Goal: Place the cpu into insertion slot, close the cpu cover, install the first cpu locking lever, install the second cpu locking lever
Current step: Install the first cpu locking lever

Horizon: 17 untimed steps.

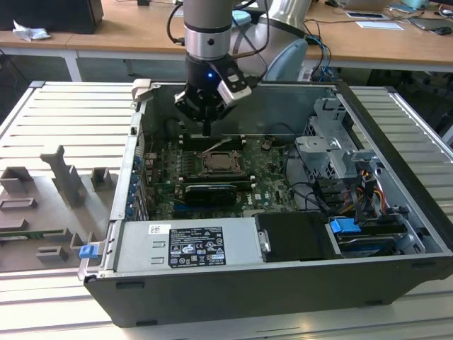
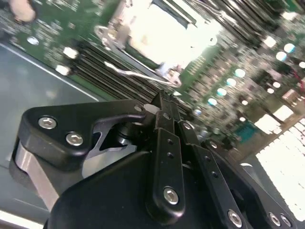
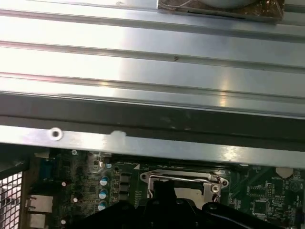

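Note:
Inside the open computer case, the insertion slot (image 1: 224, 163) sits mid-board, ringed by green circuit board. In the second wrist view a pale, glaring cpu (image 2: 159, 28) lies in the slot, with the silvery cpu cover (image 2: 116, 33) framing it. A thin wire locking lever (image 2: 136, 74) runs along the side of the slot nearest my fingers and also shows in the first wrist view as the lever (image 3: 181, 179). My gripper (image 1: 207, 129) hangs just above and behind the slot, fingers together and holding nothing. Its black fingertips (image 2: 164, 102) point at the lever without visibly touching it.
A long black card (image 1: 210, 192) lies in front of the slot. The power supply (image 1: 187, 244) fills the case front and a drive cage with cables (image 1: 340, 159) the exterior view's right. Grey fixtures (image 1: 64, 180) stand on the ribbed table outside. The case wall (image 3: 152, 119) is close behind.

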Each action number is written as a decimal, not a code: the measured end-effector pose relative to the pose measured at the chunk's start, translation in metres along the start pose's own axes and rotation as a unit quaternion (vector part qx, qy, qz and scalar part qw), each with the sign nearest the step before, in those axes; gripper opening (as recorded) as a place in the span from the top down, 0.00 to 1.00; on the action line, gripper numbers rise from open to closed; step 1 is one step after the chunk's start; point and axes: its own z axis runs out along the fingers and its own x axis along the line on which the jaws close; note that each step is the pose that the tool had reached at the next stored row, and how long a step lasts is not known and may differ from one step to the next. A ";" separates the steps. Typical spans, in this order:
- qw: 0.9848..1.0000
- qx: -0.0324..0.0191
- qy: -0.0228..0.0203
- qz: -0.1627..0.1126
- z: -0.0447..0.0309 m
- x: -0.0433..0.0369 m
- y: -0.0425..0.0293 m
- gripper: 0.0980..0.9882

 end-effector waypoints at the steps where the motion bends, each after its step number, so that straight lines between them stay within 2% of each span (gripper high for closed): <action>1: 1.000 0.000 0.000 0.000 0.0010 -0.0048 0.0004 0.99; 4: 1.000 0.000 0.000 0.000 0.0031 -0.0138 0.0003 0.99; 6: 1.000 -0.007 -0.001 0.001 0.0043 -0.0139 0.0003 0.99; 8: 1.000 -0.009 -0.001 0.012 0.0058 -0.0141 0.0003 0.99; 9: 1.000 -0.012 -0.001 0.016 0.0064 -0.0150 0.0001 0.99; 10: 1.000 -0.015 -0.001 0.016 0.0068 -0.0152 0.0001 0.99; 13: 1.000 -0.018 -0.002 0.015 0.0077 -0.0158 -0.0004 0.99; 16: 1.000 -0.028 -0.002 0.014 0.0083 -0.0158 -0.0018 0.99; 17: 0.999 -0.029 -0.002 0.014 0.0087 -0.0160 -0.0022 0.99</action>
